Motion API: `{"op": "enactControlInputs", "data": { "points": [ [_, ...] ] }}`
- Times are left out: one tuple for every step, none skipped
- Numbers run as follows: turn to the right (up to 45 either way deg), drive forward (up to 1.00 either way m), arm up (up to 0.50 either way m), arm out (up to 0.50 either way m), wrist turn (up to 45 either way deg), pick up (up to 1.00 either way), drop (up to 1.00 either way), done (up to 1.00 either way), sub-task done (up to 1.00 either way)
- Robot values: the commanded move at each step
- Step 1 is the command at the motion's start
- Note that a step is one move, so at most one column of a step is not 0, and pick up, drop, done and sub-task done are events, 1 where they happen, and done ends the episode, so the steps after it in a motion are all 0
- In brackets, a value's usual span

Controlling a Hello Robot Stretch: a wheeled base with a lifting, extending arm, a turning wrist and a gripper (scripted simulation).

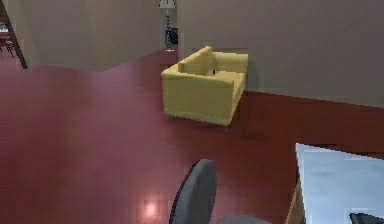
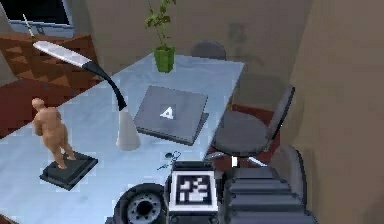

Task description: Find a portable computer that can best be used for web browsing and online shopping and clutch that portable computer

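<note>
Jaws sit low beside the white square with black marks (image 2: 192, 190); you cannot tell their state or whether they hold anything. At twelve o'clock, the grey laptop (image 2: 172, 110) rests on the pale blue worktop (image 2: 215, 75), just beside the white desk lamp (image 2: 126, 128).

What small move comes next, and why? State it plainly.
Probably extend the arm out over the table toward the grey laptop. The laptop sits on the table farther out than the arm's end and slightly toward the arm side view's left.
</note>
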Motion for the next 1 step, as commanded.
{"op": "enactControlInputs", "data": {
  "points": [
    [0.0,0.00,0.00,0.42,0.0,0.00,0.00,0.00,0.00]
  ]
}}
